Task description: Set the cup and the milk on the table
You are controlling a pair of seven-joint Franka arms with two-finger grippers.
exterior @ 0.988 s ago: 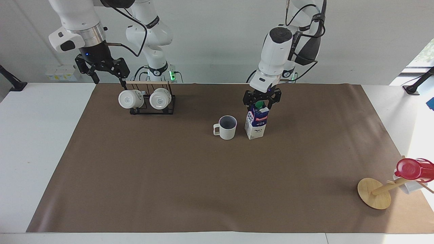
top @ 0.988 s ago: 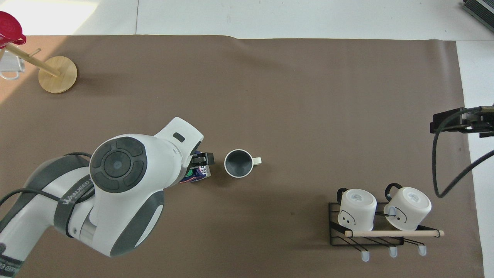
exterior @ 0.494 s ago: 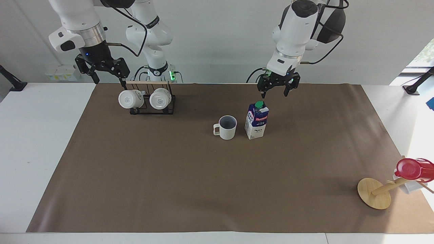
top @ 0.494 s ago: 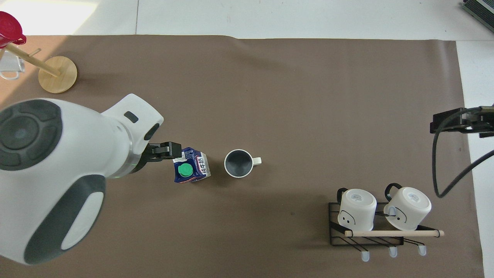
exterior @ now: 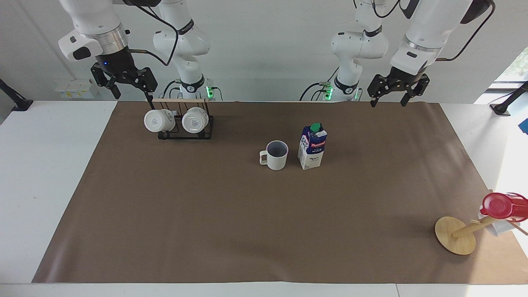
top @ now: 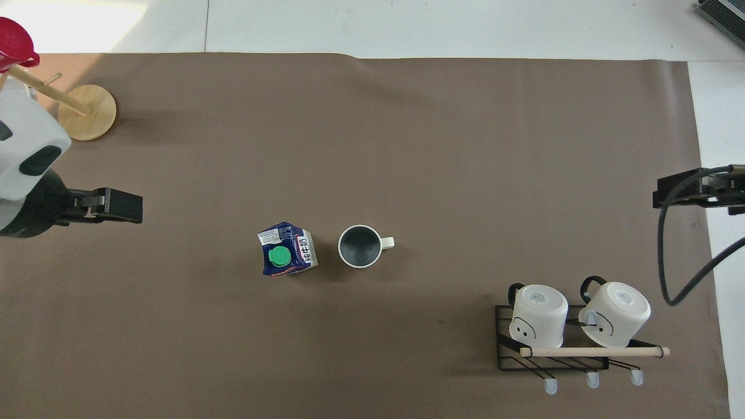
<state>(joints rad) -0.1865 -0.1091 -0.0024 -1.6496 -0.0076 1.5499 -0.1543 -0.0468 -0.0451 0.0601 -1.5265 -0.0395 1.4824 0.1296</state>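
Both claws open & raised, cup (exterior: pixel 276 155) empty, upright beside milk (exterior: pixel 312 146)

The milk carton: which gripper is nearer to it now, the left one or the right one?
Left. The left gripper hangs open in the air toward its own end of the table, well clear of the milk carton. The right gripper waits open, at the mug rack's end of the table.

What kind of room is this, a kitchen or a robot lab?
Probably a robot lab: two white robot arms stand at a table covered with brown paper, and only a cup and milk sit mid-table.
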